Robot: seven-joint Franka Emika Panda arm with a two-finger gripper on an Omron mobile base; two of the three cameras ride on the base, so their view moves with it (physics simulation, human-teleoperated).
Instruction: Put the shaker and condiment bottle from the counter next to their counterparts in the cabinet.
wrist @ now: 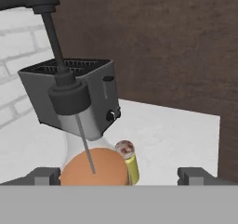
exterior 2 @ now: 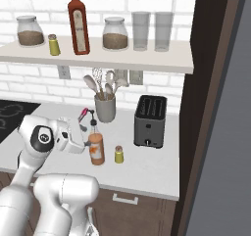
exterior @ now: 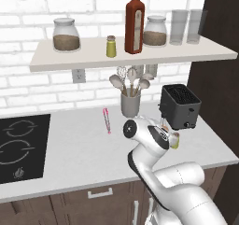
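White arm folded low over the table (exterior 2: 147, 174), wrist turned level toward the toaster (exterior 2: 150, 121). Gripper (exterior 2: 87, 148) jaws spread wide, released, flanking the condiment bottle (exterior 2: 96, 149) without clamping it. Bottle upright on the table; one shaker (exterior 2: 119, 154) just beside it. Cabinet (exterior: 140, 56) shelf: one red bottle (exterior: 134, 23), one twin shaker (exterior: 111, 46), two jars, two glasses.
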